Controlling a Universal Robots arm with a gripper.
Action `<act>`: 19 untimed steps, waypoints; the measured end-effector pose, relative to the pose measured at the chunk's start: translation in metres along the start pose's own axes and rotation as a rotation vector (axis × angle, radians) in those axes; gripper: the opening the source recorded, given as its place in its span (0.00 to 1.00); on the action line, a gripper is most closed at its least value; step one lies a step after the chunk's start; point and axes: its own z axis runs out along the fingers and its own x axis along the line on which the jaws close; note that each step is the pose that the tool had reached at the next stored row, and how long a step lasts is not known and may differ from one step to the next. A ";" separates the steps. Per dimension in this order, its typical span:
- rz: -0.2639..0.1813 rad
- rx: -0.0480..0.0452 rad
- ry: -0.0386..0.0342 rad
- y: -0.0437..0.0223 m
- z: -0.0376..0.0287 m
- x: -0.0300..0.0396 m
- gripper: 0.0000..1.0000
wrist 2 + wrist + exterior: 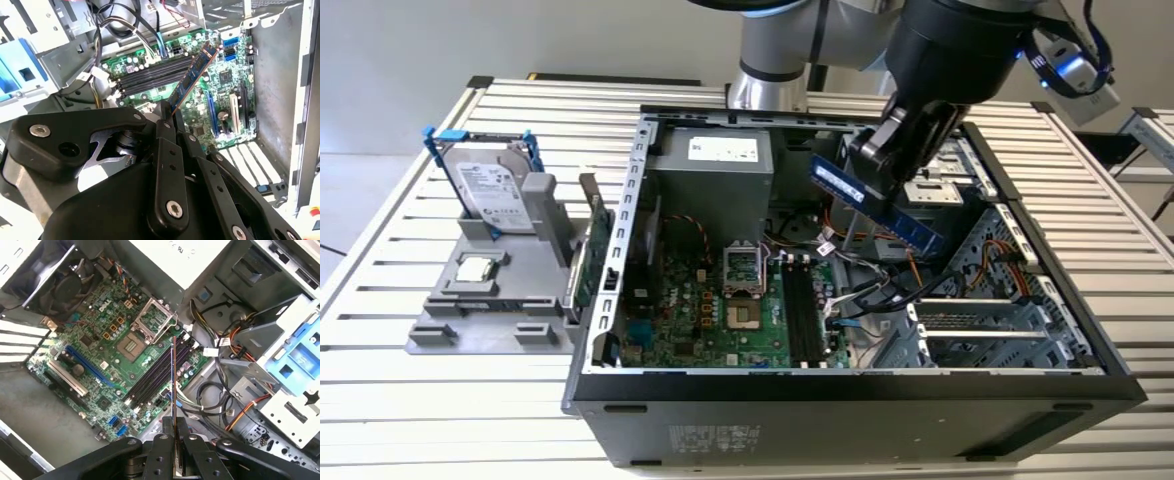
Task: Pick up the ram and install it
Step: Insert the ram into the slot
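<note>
Pinching ram (pixel 193 75) edge, gripper (pixel 173 426) above bare memory slots (pixel 152 377)

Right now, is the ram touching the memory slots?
Apart. In the exterior view the ram hangs tilted in the gripper above the open case, clear of the memory slots below.

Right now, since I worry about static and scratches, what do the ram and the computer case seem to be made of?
The ram looks like rigid circuit board, blue with a slight sheen and small parts mounted on its face. The computer case is apparently bare sheet metal, dull grey, with folded, punched edges.
</note>
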 end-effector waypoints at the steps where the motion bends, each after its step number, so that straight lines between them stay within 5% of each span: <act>1: 0.008 -0.0003 -0.0002 -0.0001 0.0000 0.0000 0.00; 19: 0.177 -0.0050 -0.0041 -0.0010 0.0000 0.0008 0.00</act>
